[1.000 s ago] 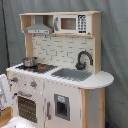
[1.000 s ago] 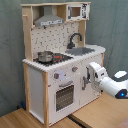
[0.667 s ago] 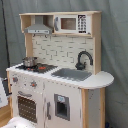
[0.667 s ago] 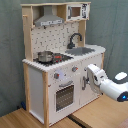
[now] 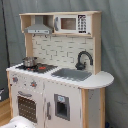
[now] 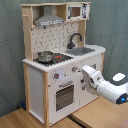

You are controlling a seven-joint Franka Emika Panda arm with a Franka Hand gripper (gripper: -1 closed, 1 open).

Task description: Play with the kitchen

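Second exterior view: arm reaches in from the second exterior view's right, gripper (image 6: 84, 71) out in front of the kitchen (image 6: 50, 85), well away from the knobs (image 6: 74, 69) above the oven door (image 6: 64, 96). It is spread open.

Step, judged: moving away from the knobs; next needs fine alignment before gripping.

Kitchen stands on wooden tabletops (image 6: 30, 120).

Pot (image 6: 45, 56) on hob, faucet (image 6: 75, 39) behind.

First exterior view: cupboard door (image 5: 62, 106), microwave (image 5: 73, 24); a pale blur at the bottom edge, a bit of the gripper at the left edge.
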